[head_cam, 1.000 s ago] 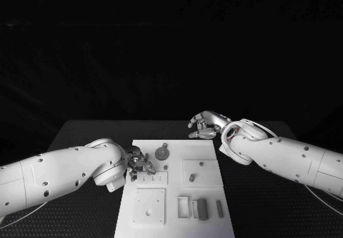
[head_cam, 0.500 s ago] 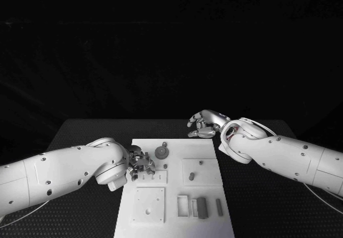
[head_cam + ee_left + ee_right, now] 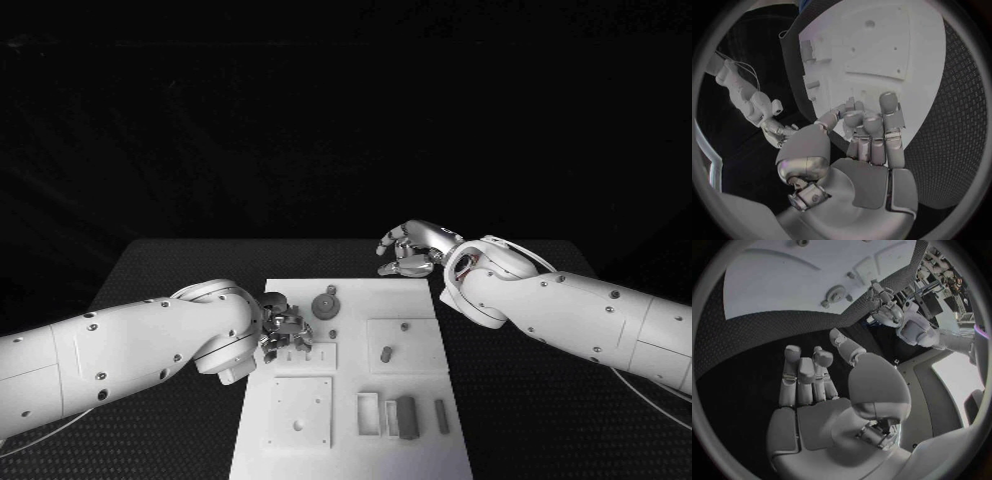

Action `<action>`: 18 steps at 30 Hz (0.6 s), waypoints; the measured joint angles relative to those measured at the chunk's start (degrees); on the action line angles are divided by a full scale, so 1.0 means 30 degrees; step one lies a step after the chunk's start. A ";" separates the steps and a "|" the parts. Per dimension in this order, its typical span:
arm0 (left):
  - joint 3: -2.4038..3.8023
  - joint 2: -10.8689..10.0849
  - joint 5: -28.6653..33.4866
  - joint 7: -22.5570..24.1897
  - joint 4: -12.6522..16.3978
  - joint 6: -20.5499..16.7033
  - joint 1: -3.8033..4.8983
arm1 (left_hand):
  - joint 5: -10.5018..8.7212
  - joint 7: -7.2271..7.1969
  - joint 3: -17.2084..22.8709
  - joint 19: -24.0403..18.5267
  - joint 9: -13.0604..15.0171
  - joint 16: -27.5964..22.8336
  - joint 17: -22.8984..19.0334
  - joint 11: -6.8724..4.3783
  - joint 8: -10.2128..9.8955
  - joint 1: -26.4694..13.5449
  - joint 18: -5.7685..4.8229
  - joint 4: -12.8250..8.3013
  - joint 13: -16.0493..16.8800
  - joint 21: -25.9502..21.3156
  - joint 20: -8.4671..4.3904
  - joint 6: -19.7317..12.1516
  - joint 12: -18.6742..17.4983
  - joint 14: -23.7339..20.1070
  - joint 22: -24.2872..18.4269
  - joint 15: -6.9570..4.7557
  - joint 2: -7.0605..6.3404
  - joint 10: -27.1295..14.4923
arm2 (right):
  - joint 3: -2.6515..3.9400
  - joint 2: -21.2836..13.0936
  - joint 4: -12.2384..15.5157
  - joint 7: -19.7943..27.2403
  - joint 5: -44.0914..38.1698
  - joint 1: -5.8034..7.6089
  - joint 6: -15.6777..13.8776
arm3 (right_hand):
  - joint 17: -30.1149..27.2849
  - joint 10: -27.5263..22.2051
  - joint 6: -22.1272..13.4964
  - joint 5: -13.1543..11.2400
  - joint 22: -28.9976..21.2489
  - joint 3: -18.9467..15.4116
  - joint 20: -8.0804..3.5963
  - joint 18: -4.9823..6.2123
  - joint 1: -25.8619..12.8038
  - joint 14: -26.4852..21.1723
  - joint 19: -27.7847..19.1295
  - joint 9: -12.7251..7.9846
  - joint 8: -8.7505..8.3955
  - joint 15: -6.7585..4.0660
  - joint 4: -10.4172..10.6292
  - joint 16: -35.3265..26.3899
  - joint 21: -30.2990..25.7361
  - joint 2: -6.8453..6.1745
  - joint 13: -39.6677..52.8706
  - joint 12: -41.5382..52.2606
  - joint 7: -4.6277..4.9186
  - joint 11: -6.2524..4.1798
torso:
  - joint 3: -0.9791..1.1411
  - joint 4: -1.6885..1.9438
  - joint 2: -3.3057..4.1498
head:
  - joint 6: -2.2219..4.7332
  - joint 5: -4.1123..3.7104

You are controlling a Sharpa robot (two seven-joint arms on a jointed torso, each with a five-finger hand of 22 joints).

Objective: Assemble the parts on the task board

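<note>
1. The task board [image 3: 351, 400] is laid flat in the middle of the black bench [image 3: 173, 270]. Small grey parts are seen on it: a round part [image 3: 326, 307] near the far end, a short peg [image 3: 387, 354] in a square tray, and some long blocks [image 3: 405, 418] near the close end.
2. The parts look small, hard and light. They are probably smooth, so they could slip. It is judged best that each one be pinched by its sides with the fingertips.
3. The left hand [image 3: 284, 331] is held low over the board's left edge, beside the round part. Its fingers are curled in close together. Whether a part is pinched there cannot be told.
4. The right hand [image 3: 414, 250] is held over the bench just past the board's far right corner. Its fingers are loosely bent and apart, and nothing is held.
</note>
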 measured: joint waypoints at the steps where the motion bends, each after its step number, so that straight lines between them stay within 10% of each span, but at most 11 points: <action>1: 0.0000 0.0003 -0.0251 -0.0005 0.0014 0.0000 -0.0026 | 0.0000 0.0000 0.0004 -0.0005 0.0003 0.0000 -0.0023 0.0001 -0.0001 0.0000 -0.0002 0.0004 -0.0004 0.0000 -0.0004 0.0001 0.0000 0.0001 -0.0001 0.0000 0.0000 0.0000 | 0.0000 0.0001 0.0001 0.0000 0.0000 0.0000 0.0002 | 0.0000 0.0000 0.0000 0.0000 0.0000 0.0000 0.0000 0.0000 0.0000 0.0000 0.0000 0.0000 0.0000 0.0000 0.0000 0.0000 0.0000 0.0000 0.0000 0.0000 0.0000 0.0000 | 0.0000 0.0000 0.0000 | -0.0007 -0.0002; 18: 0.0000 0.0119 -0.2310 -0.0100 -0.0113 -0.0015 -0.0601 | -0.0264 -0.0008 0.0037 -0.0012 0.0519 0.0074 -0.0220 0.0005 -0.0218 0.0008 -0.0017 0.0032 -0.0079 -0.0072 -0.0135 0.0009 0.0000 0.0012 -0.0004 0.0008 -0.0008 -0.0005 | 0.0000 0.0010 0.0000 -0.0002 0.0002 0.0000 0.0031 | 0.0001 0.0001 0.0013 0.0000 0.0000 0.0000 0.0000 -0.0018 0.0075 0.0000 0.0000 0.0000 0.0000 0.0000 0.0000 0.0001 0.0000 0.0075 -0.0015 0.0000 -0.0014 0.0000 | -0.0007 0.0007 0.0002 | -0.0110 -0.0055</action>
